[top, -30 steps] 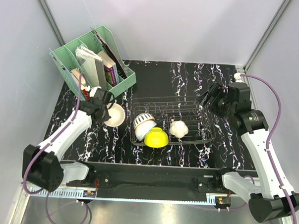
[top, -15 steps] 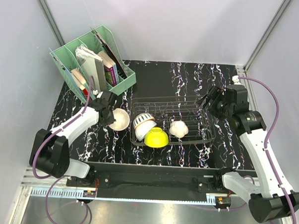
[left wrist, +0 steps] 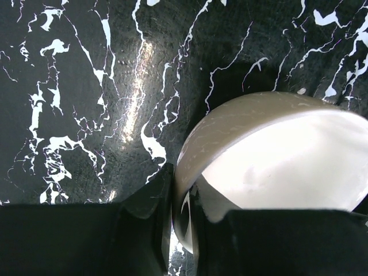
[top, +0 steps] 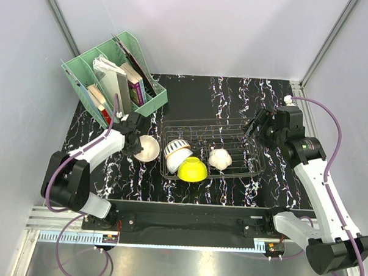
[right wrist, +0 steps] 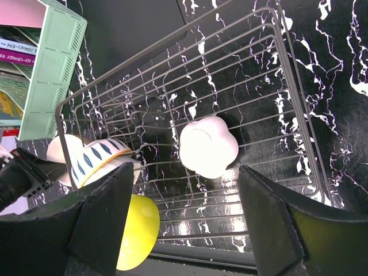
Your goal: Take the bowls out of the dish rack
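Two arms reach in from the near edge of the black marbled worktop (top: 192, 89). On the 9 o'clock side, the left arm lies low with its elbow bent and its wrist turned toward 3 o'clock. The left fingers (left wrist: 144, 230) are pinched on the rim of a cream bowl (top: 148, 148), one inside the wall and one outside. That bowl is mouth-up outside the dish rack (top: 248, 144), just beside its 9 o'clock end. Four more bowls are in the rack: a blue-striped bowl (top: 176, 151) tipped on edge at 9 o'clock, a plain white one against it, a yellow-green bowl (top: 192, 169) at the 6 o'clock rail, and a white bowl (top: 220, 158) mouth-down near the middle. The right arm rises tall and bends over the rack's 3 o'clock end. The right fingers (right wrist: 98, 218) are spread wide above the wires, holding nothing. At 11 o'clock a mint-green file organiser (top: 152, 103) holds books; the print on their spines is only partly readable.
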You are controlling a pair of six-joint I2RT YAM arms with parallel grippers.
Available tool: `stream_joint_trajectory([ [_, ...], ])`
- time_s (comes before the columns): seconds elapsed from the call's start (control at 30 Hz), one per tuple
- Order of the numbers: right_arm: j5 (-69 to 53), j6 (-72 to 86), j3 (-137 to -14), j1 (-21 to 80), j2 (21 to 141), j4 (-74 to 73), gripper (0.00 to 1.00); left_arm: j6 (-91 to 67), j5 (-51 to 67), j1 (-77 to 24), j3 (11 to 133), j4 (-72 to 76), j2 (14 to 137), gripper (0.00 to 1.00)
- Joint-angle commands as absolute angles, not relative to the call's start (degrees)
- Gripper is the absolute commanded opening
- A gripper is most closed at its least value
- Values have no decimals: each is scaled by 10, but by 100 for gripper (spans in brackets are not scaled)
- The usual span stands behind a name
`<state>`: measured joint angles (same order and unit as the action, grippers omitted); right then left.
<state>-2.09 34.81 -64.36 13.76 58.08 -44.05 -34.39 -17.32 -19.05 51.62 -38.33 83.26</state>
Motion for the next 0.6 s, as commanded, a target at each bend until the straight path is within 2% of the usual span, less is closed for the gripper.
stream_joint_trajectory([
  [0.0,-8,343,-639,141,579,-435,81,-344,-207,-188,530,-374,826,20],
  [0.23,-11,342,-638,142,580,-433,81,-348,-221,-186,541,-388,824,31],
  [0.37,-7,341,-635,141,583,-434,81,-353,-242,-185,544,-402,794,51],
  [0.57,-4,345,-620,141,590,-435,81,-343,-277,-187,564,-433,712,52],
])
